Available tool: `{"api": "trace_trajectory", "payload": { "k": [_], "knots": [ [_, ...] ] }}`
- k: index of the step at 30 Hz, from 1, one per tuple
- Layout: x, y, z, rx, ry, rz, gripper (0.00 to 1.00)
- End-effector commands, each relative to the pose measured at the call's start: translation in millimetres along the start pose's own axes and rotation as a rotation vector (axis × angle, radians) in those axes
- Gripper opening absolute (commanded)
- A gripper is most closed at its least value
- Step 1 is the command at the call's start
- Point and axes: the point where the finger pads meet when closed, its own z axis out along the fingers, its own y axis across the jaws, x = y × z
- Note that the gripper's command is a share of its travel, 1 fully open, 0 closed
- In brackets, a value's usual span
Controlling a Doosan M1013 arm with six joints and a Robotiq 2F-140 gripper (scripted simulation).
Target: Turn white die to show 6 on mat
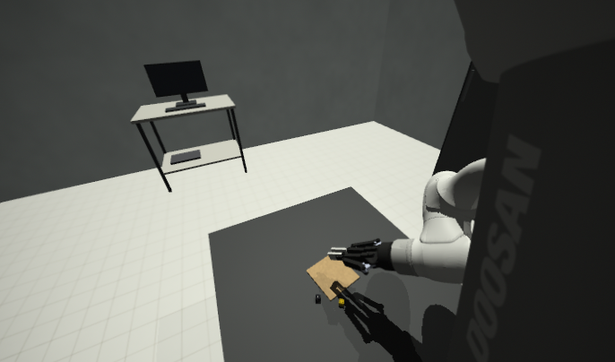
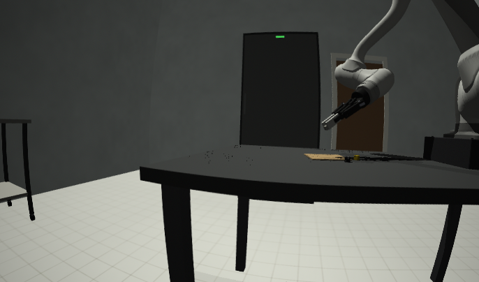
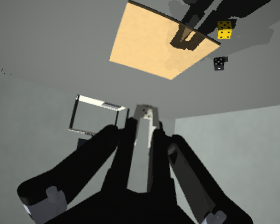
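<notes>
We see our arm (image 1: pixel 445 252) at the right of the top view as smooth, rounded white segments with a pale grey band at the wrist. The gripper (image 1: pixel 337 253) is black, with jointed linkage fingers ending in silvery grey pads (image 2: pixel 327 123). A dark link (image 1: pixel 516 234) at far right carries grey DOOSAN lettering.
</notes>
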Motion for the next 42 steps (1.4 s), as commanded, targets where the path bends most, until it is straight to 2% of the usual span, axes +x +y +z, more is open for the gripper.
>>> {"api": "trace_trajectory", "payload": {
  "k": [1, 19, 33, 42],
  "knots": [
    [3, 4, 1, 0.007, -0.092, -0.010, 0.07],
    [17, 4, 10, 0.008, -0.097, -0.010, 0.07],
    [59, 3, 38, 0.008, -0.097, -0.010, 0.07],
    [68, 3, 43, 0.008, -0.097, -0.010, 0.07]
  ]
}}
